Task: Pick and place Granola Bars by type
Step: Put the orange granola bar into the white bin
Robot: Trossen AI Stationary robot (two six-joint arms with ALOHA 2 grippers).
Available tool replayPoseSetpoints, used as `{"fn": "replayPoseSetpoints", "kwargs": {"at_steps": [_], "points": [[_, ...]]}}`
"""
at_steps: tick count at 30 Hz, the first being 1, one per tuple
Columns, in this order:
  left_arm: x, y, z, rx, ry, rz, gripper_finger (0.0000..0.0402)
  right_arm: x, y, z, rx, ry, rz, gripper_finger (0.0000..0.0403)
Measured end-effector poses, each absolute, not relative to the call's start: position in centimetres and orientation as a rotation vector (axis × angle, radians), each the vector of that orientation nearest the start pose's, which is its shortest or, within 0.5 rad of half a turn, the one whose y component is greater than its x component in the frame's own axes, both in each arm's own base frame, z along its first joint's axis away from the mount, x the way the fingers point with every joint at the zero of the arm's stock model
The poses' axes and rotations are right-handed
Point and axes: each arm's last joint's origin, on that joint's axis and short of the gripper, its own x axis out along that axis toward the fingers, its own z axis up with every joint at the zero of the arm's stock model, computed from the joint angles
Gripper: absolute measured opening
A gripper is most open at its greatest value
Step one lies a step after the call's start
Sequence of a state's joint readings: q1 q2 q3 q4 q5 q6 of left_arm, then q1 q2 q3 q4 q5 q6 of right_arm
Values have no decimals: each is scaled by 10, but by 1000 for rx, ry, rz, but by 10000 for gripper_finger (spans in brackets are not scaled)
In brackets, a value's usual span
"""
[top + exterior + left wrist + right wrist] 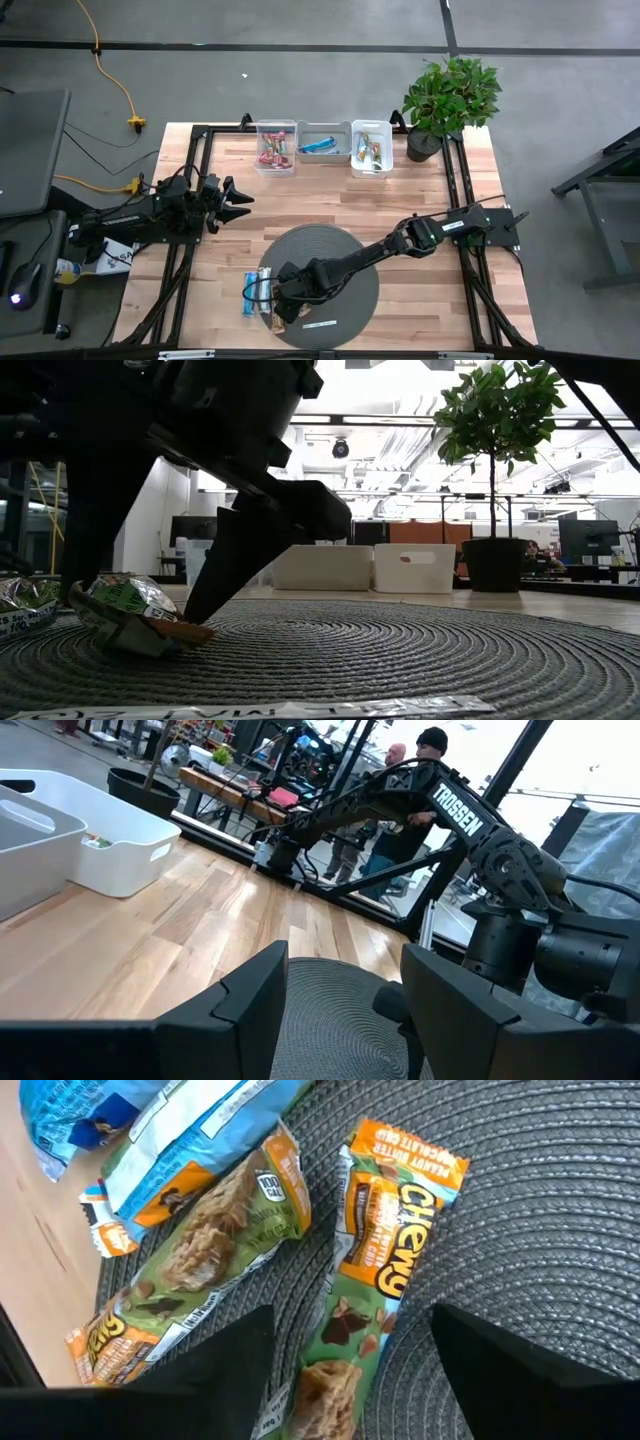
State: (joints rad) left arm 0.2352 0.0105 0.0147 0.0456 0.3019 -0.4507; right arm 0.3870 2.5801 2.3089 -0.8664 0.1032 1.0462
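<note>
My right pincer (345, 1370): wide open, holding nothing; low over the round mat (345, 262), lower middle of the high view
Bars near me: two green-and-orange bars (375, 1280) on the mat, one between my fingers; blue ones (252, 292) just left at the mat's edge
My left pincer (238, 200): open, empty, waiting at the left
Far bins (324, 147): a clear, a grey and a white one at top middle, more bars inside

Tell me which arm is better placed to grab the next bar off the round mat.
The right. Its gripper hangs open right over the green bars at the mat edge. The left gripper waits open over bare wood, well away.
</note>
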Motion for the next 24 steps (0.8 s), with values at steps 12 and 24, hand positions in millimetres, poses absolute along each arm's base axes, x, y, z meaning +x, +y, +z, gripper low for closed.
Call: {"fn": "replayPoseSetpoints", "kwargs": {"at_steps": [12,24], "points": [[95,14,172,-437,-32,-76,193,497,199,145,645,1118,-353,214],[95,14,172,-437,-32,-76,193,500,200,145,672,1112,-320,131]]}}
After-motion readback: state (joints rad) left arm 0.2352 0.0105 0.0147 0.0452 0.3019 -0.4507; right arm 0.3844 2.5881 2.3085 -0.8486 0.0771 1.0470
